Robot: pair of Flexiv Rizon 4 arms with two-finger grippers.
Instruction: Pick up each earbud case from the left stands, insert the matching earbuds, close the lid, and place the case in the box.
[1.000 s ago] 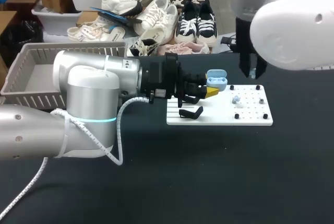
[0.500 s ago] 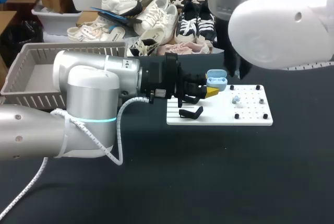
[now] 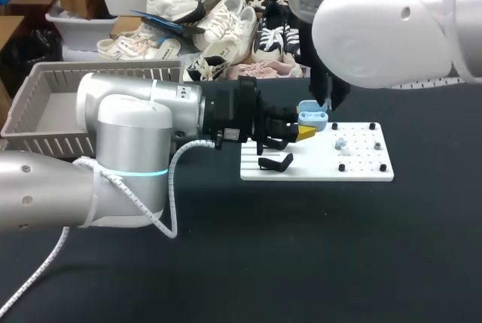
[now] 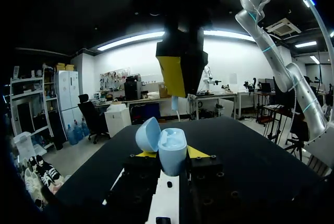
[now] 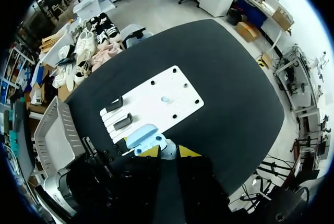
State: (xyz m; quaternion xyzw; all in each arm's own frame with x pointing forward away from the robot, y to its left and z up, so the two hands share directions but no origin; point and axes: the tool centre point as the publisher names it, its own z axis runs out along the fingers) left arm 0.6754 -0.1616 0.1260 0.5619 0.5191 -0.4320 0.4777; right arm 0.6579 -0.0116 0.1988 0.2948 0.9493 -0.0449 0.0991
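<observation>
Tabletop (image 3: 301, 263) tally.
- Two arms, each with one end effector: left end effector (image 4: 172, 153), right end effector (image 5: 168, 152).
- One earbud case (image 3: 312, 117), pale blue, lid open.
- One white board (image 3: 361, 175).
- Two black stands (image 5: 123, 121).
- Four black pegs (image 3: 371, 124) counted from the head view.
- One earbud (image 3: 340, 143) on the board, plus one more pinched in the right end effector.
- One grey basket (image 3: 98, 69), near the left edge.

Black table (image 3: 301, 263) with white pegged board (image 3: 361, 171) and grey basket (image 3: 53, 112)
</observation>
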